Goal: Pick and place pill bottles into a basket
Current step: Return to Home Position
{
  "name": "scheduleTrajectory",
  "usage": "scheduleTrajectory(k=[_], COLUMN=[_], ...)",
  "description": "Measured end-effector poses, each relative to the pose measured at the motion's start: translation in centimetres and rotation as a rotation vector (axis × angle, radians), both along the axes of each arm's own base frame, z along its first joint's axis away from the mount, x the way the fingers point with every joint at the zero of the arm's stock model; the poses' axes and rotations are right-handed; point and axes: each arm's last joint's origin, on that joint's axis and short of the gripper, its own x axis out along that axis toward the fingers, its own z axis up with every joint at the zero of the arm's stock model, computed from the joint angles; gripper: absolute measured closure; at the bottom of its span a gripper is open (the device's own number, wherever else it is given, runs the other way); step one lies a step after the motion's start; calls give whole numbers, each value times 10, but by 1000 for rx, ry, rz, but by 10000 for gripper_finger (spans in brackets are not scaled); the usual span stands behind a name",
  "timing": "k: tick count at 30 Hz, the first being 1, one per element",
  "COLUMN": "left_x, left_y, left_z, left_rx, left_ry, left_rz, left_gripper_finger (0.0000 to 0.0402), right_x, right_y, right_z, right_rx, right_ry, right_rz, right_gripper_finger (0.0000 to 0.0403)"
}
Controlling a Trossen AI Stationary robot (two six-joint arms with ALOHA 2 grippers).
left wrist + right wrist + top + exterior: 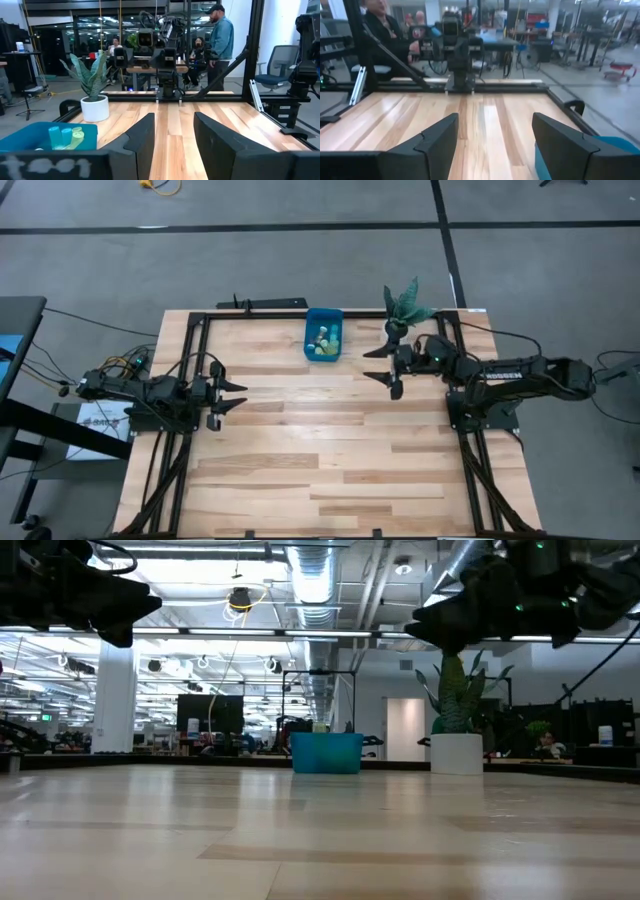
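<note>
The blue basket [323, 335] stands on the table near its far edge, with several small pill bottles [325, 340] inside it. The basket also shows in the low view [326, 753] and in the left wrist view [30, 136], where pale green and blue bottle tops [65, 136] stick up above its rim. My left gripper [238, 394] is open and empty above the table's left side. My right gripper [376, 364] is open and empty above the far right part, beside the plant.
A potted plant in a white pot [405, 308] stands at the far right, close to my right gripper, and shows in the low view [457, 752]. A black frame [300, 314] runs around the table. People stand in the room beyond the table [221, 42].
</note>
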Motion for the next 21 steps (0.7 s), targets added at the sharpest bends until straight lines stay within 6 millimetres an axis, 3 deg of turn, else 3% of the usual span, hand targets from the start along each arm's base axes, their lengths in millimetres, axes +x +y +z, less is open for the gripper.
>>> scheduleTrajectory(k=[12,21], left_x=[0,0], left_y=[0,0], left_z=[-1,0], left_rx=[6,6], left_ry=[3,-4], left_rz=[0,0], left_gripper_finger=[274,274], right_x=[-24,-48], right_y=[8,17], right_z=[-41,-47], right_rx=[6,21], right_ry=[7,-176], right_rz=[-3,5], right_gripper_finger=[154,154])
